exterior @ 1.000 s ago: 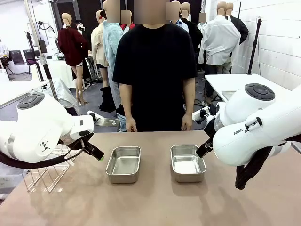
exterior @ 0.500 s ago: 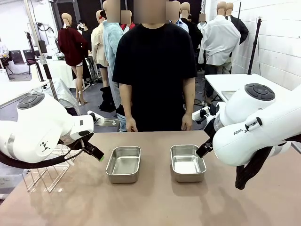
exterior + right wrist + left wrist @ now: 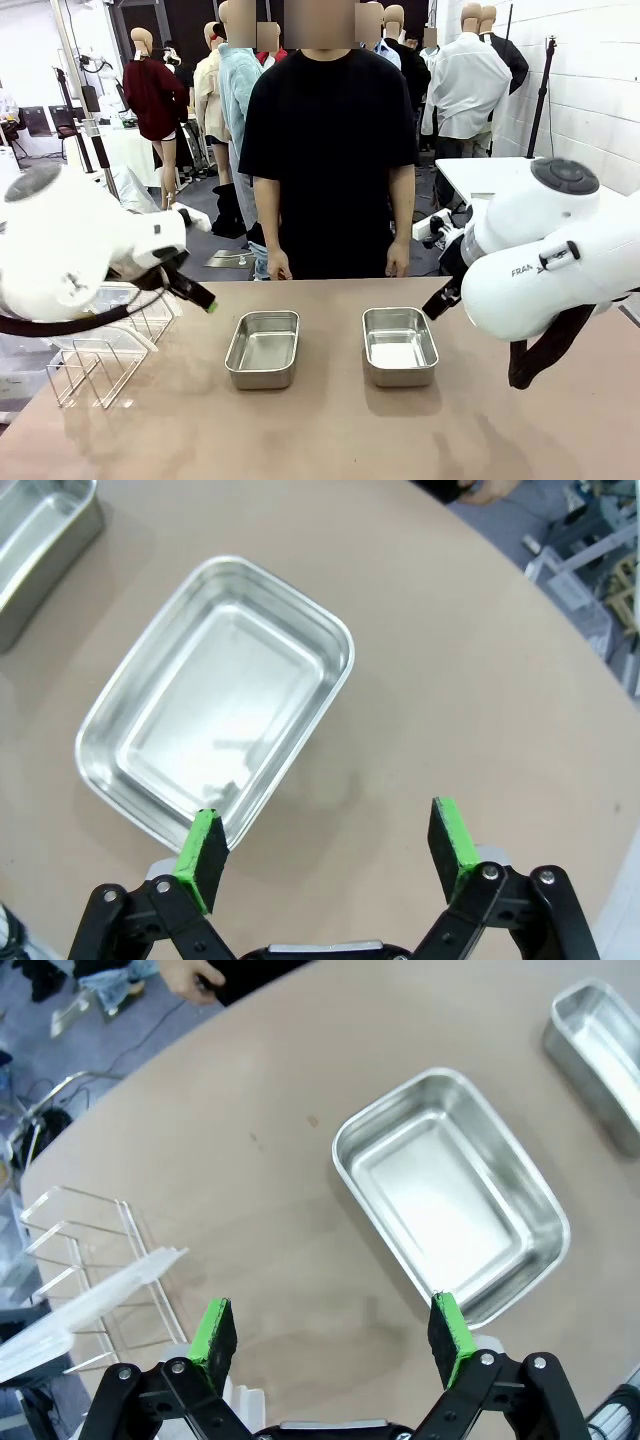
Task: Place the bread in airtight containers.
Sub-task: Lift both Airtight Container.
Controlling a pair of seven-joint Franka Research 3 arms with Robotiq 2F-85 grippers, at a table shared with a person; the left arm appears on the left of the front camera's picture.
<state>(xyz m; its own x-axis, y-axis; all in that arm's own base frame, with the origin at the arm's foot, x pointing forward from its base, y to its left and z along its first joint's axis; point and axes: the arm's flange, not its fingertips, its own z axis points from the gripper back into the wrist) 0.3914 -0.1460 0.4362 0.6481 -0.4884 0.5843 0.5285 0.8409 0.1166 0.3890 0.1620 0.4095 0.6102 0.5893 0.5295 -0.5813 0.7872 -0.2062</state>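
Hanging over the tan table (image 3: 320, 430), the left gripper (image 3: 330, 1330) holds its green-padded fingers spread wide with nothing between them. Seen from its wrist, one pad lines up with the rim of the left tin (image 3: 445, 1200), and a clear rack (image 3: 90, 1270) sits at the table edge on the other side. Across the table the right gripper (image 3: 327, 850) is just as wide and just as empty. It hovers beside the outer edge of the right tin (image 3: 215, 715). The two stainless-steel tins stand side by side mid-table, a gap between them, open-topped, their shiny floors bare. Behind them a person (image 3: 330, 150) in a black T-shirt stands at the far edge with arms down and both hands near the tabletop.
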